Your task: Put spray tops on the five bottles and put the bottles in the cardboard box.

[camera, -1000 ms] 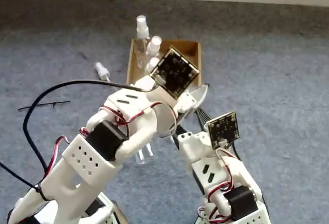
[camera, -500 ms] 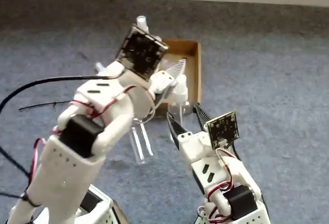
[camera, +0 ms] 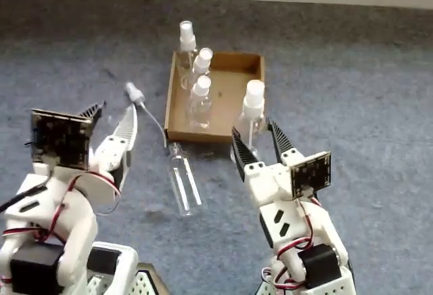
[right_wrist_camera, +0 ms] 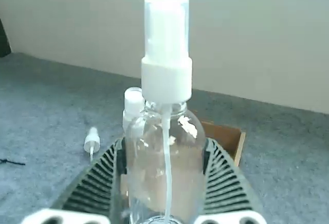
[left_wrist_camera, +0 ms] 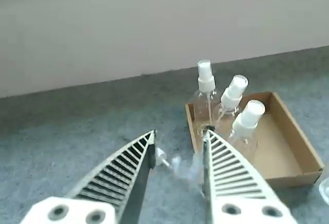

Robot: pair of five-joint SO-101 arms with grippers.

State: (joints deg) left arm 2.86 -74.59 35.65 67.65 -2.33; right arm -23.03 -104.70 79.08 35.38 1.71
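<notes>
My right gripper [camera: 256, 139] is shut on an upright clear bottle [camera: 250, 120] with a white spray top [right_wrist_camera: 165, 49], just in front of the cardboard box's [camera: 260, 72] near right corner. Three capped bottles [camera: 200, 99] stand inside the box along its left side. The farthest of them [camera: 187, 38] stands in the box's back left corner. A capless bottle [camera: 184, 185] lies on the carpet in front of the box. A loose spray top [camera: 135, 94] lies left of the box. My left gripper [camera: 116, 109] is open and holds nothing, just short of that loose top [left_wrist_camera: 164, 158].
Grey carpet covers the table, with a pale wall along the far edge. The right half of the box floor [left_wrist_camera: 272, 147] is bare. Open carpet lies right of the box and the right arm.
The left arm has swung back from over the box and the right gripper to the front left, its gripper open. The capped bottle stays in the right gripper, shifted slightly right.
</notes>
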